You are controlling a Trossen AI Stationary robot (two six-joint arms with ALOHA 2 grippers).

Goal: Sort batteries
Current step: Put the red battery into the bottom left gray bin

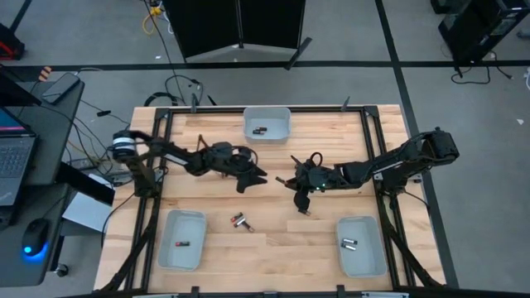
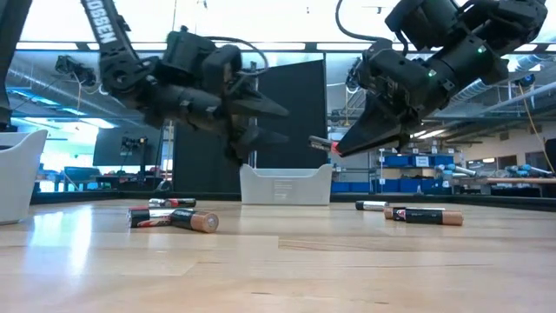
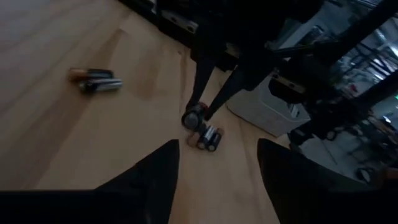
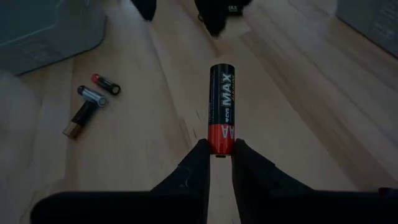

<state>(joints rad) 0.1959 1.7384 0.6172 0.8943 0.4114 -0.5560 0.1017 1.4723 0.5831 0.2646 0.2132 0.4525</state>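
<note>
- Right gripper (image 4: 216,155) is clamped on the butt end of a red-and-black cell (image 4: 221,109); the cell sticks straight out past the fingertips, held above the table near its middle.
- Left gripper (image 1: 252,176) hangs over the table centre-left, jaws spread wide, nothing in them.
- Step in hand, as I judge it: pass the held cell to the left gripper. The grip is only on the tip, so move level and slowly, keep the cell from swinging, and have the left jaws closed on it before letting go.
- Which tray takes this type I cannot tell for sure.
- Far tray (image 1: 267,123): two dark cells inside.
- Near-left tray (image 1: 181,240): one cell with red on it.
- Near-right tray (image 1: 362,247): two pale cells.
- Loose cells on the wood: three between the near trays, another small group (image 3: 207,135) below the right gripper.
</note>
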